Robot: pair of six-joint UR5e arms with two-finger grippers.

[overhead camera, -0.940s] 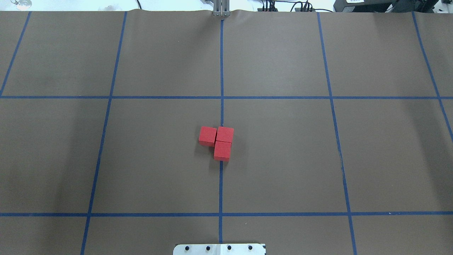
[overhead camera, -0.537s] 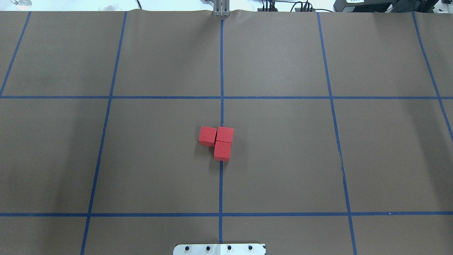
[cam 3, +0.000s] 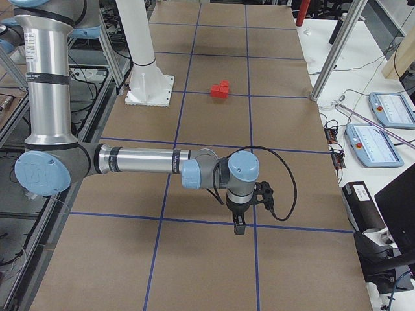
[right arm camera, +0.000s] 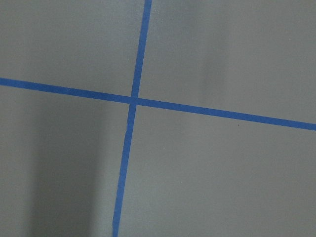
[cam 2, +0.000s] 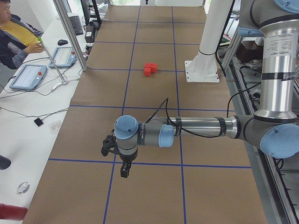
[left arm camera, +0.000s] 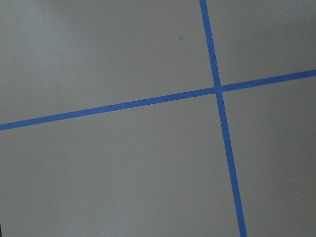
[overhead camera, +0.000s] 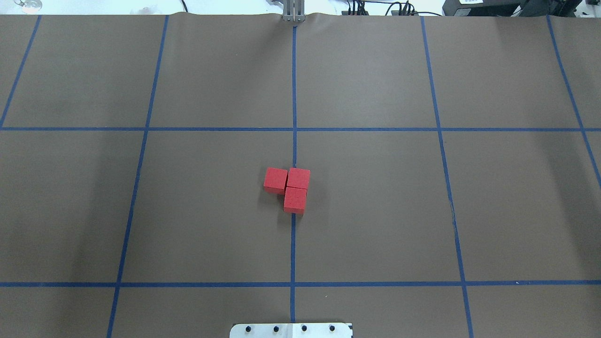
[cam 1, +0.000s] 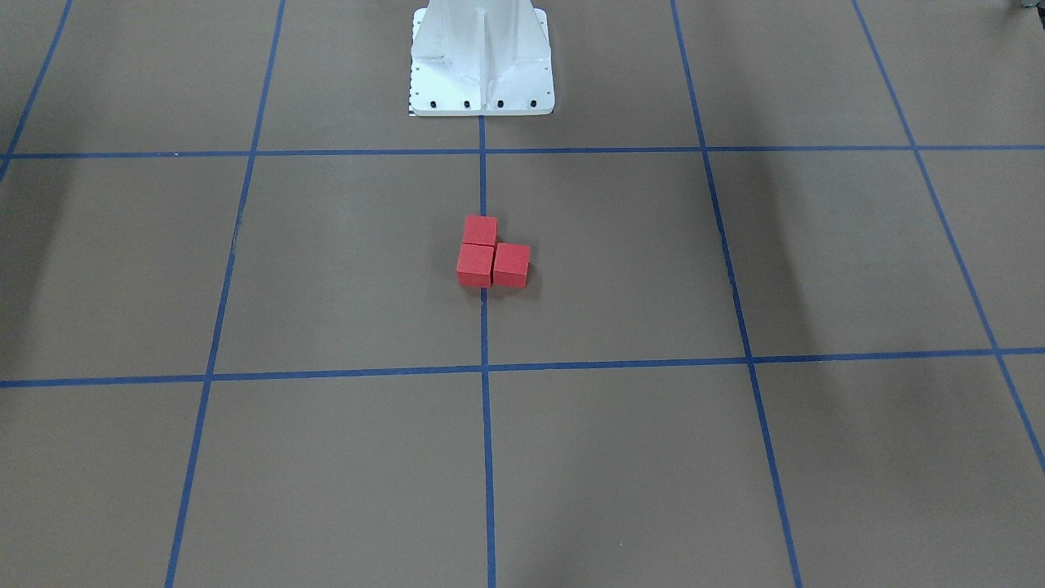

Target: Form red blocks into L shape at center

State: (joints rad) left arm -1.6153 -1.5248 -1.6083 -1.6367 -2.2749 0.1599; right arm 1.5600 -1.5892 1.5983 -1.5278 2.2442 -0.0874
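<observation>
Left gripper (cam 2: 124, 171) and right gripper (cam 3: 239, 225) hang over opposite ends of the brown paper-covered bench (overhead camera: 375, 211); how far open cannot be told. Three matte red blocks (overhead camera: 296, 180), plain cubes, touch in an L on the center (overhead camera: 293, 150) blue tape line.

My bench (overhead camera: 375, 211), covered in brown paper gridded with blue tape lines (overhead camera: 211, 129), carries three small matte red cubes (overhead camera: 298, 178) touching in an L. Two sit on the middle vertical line (overhead camera: 293, 244), the third just to my left. My white mount plate (cam 1: 482, 90) stands at the near edge.
</observation>
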